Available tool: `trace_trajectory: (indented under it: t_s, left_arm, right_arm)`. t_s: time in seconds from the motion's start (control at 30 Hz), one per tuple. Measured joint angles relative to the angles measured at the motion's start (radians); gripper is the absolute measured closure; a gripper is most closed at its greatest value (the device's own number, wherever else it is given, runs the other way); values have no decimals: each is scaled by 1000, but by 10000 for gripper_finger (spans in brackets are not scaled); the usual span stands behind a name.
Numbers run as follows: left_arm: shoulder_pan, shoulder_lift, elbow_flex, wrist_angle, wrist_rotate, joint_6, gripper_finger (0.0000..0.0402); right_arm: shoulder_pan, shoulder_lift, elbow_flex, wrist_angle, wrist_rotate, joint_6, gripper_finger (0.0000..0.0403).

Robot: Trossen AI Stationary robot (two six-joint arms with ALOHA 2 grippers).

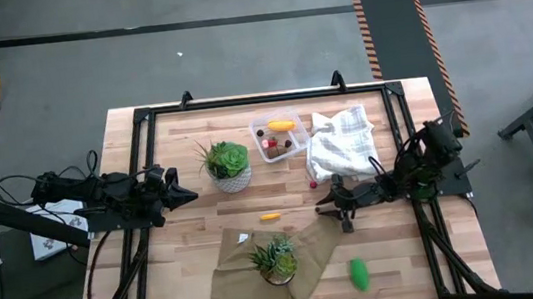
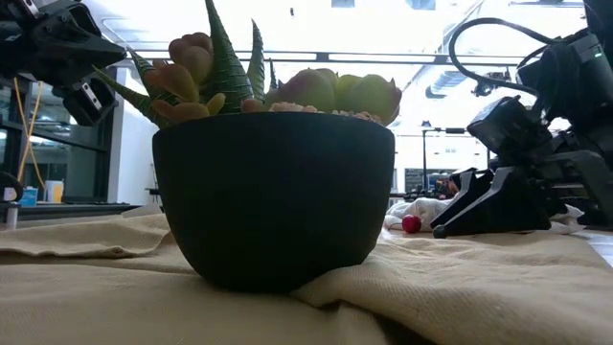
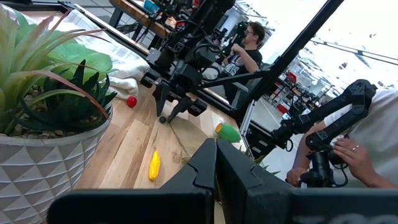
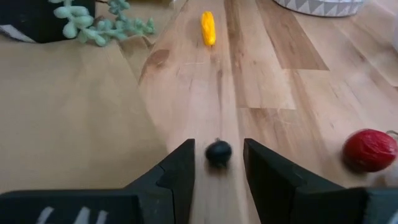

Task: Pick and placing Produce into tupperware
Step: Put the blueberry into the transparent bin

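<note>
The tupperware stands at the table's far middle with a yellow piece and small dark-red pieces inside. Loose produce lies on the wood: a yellow oblong, a red berry and a green piece. My right gripper is low over the table, open. A tiny dark berry sits on the wood between its fingertips, and neither finger visibly touches it. My left gripper waits shut at the table's left, held level above it.
A leafy plant in a white pot stands left of the tupperware. A dark pot of succulents sits on a tan cloth near the front. A white cloth lies crumpled at the far right. A person's hand shows beyond the table.
</note>
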Motion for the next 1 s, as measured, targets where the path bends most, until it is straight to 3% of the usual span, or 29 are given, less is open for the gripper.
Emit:
trace_trajectory:
  t_s: [1.0]
  left_arm:
    - [0, 0, 0, 0, 0, 0, 401]
  right_arm:
    - [-11, 0, 27, -46, -28, -2, 274]
